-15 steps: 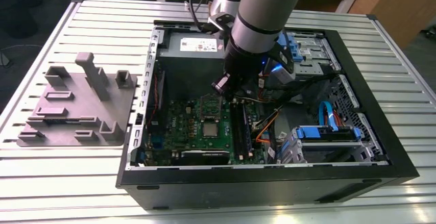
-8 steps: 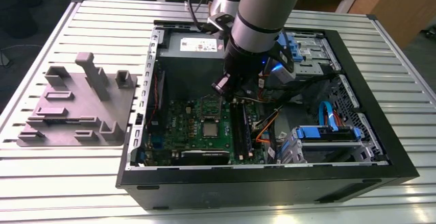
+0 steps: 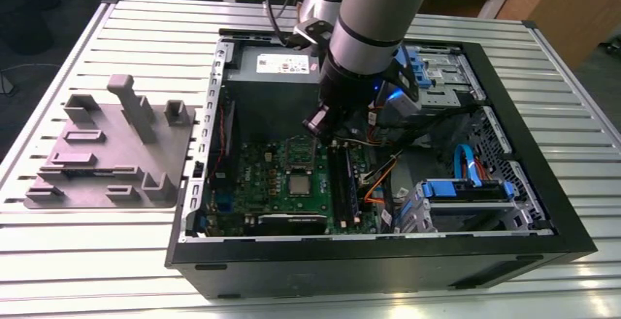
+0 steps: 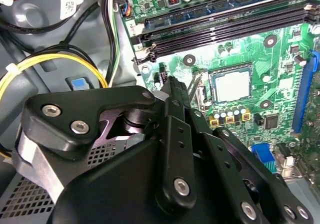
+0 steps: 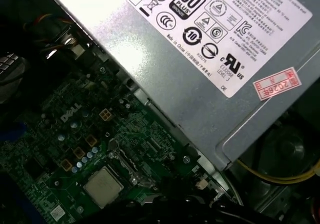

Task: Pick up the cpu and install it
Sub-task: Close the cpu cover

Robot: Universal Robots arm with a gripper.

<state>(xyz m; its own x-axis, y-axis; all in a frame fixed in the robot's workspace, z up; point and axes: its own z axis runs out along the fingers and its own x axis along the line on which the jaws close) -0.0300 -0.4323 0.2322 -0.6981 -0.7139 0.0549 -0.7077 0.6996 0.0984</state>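
Black pincer (image 4: 172,83) looks pinched together with nothing in it, hanging just above the green motherboard (image 3: 281,181). Past its tips we see the cpu (image 4: 231,87) already lying in its socket, apart from the pincer, memory slots (image 4: 225,26) further off. We'd flag a low drift scraping board components.

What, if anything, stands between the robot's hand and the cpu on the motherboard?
Nothing visible does. In the second wrist view the hand hangs above the green motherboard, and the cpu lies uncovered in its socket a little to one side. The memory slots lie beyond it, not across the gap.
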